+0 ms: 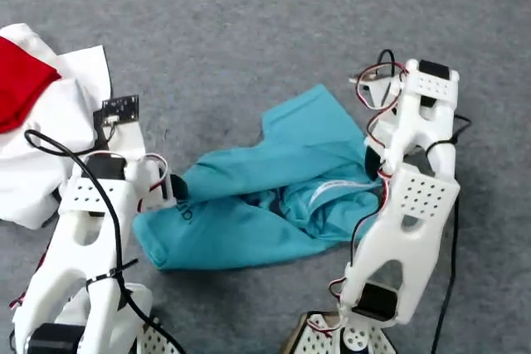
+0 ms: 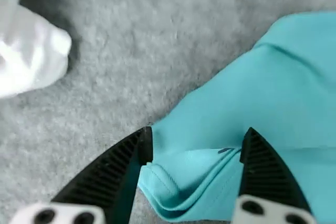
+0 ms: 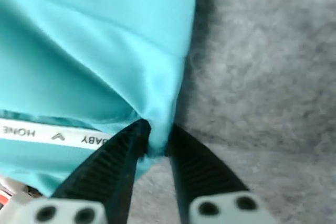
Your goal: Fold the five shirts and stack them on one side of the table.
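— How is the gripper point(image 2: 198, 134)?
— It stands open. Its two black ribbed fingers point(image 2: 123, 163) are wide apart, and the edge of the teal shirt point(image 2: 273, 87) lies between them.
— Do the fingers touch the shirt?
— One tip is just at the shirt's edge, the other is over the cloth. Whether they press on it, I cannot tell.
— How does the shirt lie?
— Its hem is folded double near the fingers, on the grey table point(image 2: 147, 35).
— Anything more?
— A white cloth point(image 2: 31, 61) lies on the table, well apart from the shirt.
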Action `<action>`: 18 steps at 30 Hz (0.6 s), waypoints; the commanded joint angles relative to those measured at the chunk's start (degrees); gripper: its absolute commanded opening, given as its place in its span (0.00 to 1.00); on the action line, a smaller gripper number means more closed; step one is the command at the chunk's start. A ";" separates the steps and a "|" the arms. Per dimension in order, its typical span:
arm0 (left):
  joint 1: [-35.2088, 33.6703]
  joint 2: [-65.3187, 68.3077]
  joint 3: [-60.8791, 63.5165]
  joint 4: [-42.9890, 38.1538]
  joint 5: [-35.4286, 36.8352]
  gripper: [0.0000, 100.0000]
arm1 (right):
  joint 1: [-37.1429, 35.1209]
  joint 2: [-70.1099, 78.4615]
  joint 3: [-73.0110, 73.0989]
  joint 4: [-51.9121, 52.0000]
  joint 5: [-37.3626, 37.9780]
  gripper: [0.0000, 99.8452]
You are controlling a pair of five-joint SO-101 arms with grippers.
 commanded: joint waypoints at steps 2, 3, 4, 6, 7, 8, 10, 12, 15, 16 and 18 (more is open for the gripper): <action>0.35 -0.92 0.00 -0.62 0.09 0.27 | 1.19 -8.22 -0.13 0.88 0.79 0.25; 0.35 -0.92 0.00 -0.62 0.09 0.27 | 1.27 -10.15 -0.22 0.88 0.79 0.25; 0.35 -0.92 0.00 -0.62 0.00 0.27 | 1.27 -12.35 -0.22 0.88 0.79 0.25; 0.35 -0.92 0.00 -0.62 -0.09 0.27 | 1.27 -16.75 -0.13 0.97 0.44 0.25; 0.35 -0.92 0.00 -0.70 0.00 0.27 | 1.10 -18.86 -0.13 0.97 0.44 0.25; 0.35 -0.92 0.00 -0.70 0.09 0.27 | 1.01 -20.79 -0.13 0.97 0.44 0.25; 0.35 -0.92 0.09 -1.14 0.18 0.27 | -0.48 -24.04 -0.22 0.97 0.35 0.25; 0.35 -0.92 0.79 -2.29 0.18 0.27 | -2.51 -25.54 -0.40 0.97 -0.70 0.25; 0.35 -0.92 1.76 -3.08 0.18 0.27 | -6.46 -25.89 -0.75 0.44 -3.08 0.25; 0.35 -1.01 1.93 -3.08 0.18 0.27 | -8.04 -25.54 -0.66 -0.53 -3.78 0.25; 0.35 -1.01 1.93 -2.90 0.18 0.27 | -10.77 -24.13 -0.75 -3.60 -5.27 0.25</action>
